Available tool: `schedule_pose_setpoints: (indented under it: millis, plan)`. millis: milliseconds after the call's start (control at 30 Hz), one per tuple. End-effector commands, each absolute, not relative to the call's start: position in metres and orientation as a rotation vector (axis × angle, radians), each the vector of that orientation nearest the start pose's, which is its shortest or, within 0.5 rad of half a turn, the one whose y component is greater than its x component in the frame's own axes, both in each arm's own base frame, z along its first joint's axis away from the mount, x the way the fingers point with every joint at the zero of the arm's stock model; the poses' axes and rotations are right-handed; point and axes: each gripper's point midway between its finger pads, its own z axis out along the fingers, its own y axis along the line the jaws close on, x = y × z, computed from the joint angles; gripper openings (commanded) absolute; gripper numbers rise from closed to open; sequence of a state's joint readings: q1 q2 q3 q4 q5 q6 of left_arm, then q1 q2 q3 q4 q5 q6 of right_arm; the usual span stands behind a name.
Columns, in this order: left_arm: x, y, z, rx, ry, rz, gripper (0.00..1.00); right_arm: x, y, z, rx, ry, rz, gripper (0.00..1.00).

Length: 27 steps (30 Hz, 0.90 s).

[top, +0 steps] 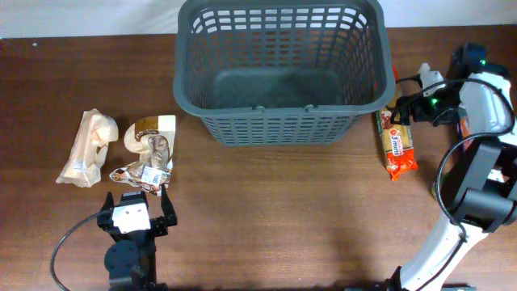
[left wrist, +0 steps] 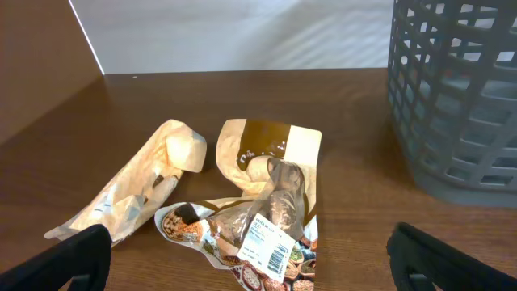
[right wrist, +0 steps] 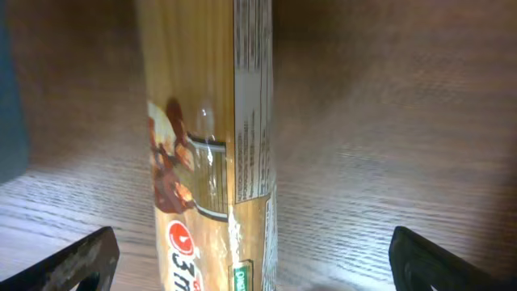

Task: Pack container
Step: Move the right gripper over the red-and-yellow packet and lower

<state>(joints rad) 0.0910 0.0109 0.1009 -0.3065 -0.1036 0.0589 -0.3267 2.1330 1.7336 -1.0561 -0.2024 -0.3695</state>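
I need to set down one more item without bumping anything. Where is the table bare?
Bare: the wide wood strip in front of the basket, between the left gripper and the orange snack packet; also the basket's base. Crowded: the pale bag and brown printed pouch bunched ahead of the left gripper.

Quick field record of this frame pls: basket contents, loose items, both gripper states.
container: large dark grey lattice-sided plastic basket, nothing inside
left of basket: crumpled cream packet; brown-and-cream printed pouch with barcode label
right of basket: orange-red snack packet, lying flat
left gripper: open, facing the barcode pouch, holding nothing
right gripper: open, above the snack packet, one finger each side
packed: none yet
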Motion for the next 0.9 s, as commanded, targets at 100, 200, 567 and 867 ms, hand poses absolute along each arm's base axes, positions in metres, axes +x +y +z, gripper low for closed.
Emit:
schedule_pose_setpoints:
  millis: [100, 200, 567, 867]
  plan:
    - [0.232, 0.036, 0.144, -0.102, 1.786, 0.182, 0.99, 0.416, -0.091, 0.031, -0.088, 2.966, 0.334, 0.99]
    - [0.232, 0.036, 0.144, -0.102, 1.786, 0.182, 0.99, 0.413, -0.082, 0.026, -0.115, 2.950, 0.405, 0.99]
    - [0.232, 0.036, 0.144, -0.102, 1.786, 0.182, 0.99, 0.415, -0.073, 0.020, -0.153, 2.951, 0.407, 0.99]
    - [0.232, 0.036, 0.144, -0.102, 1.786, 0.182, 0.99, 0.410, -0.066, -0.005, -0.167, 3.007, 0.427, 0.99]
